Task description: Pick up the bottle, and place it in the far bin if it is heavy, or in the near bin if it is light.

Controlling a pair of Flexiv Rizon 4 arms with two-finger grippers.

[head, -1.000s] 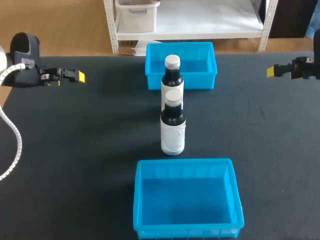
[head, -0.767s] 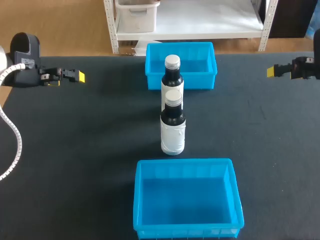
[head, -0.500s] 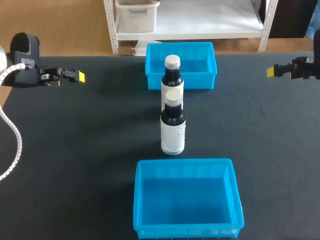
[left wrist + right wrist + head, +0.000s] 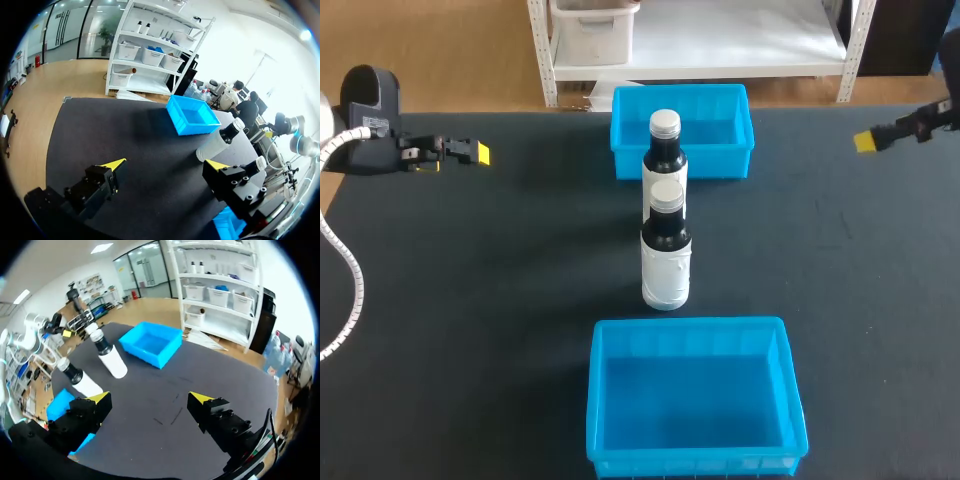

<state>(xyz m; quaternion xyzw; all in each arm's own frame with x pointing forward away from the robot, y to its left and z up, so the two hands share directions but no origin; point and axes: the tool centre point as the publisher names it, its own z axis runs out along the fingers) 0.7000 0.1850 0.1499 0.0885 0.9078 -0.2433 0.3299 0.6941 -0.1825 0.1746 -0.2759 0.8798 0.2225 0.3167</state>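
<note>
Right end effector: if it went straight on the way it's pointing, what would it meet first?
The table top, a short way ahead of the right end effector; both bottles stand off to one side.

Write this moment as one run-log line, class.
left gripper: open, empty | right gripper: open, empty | near dark white-labelled bottle, far bottle: upright between bins | blue plastic far bin, near bin: empty
</note>
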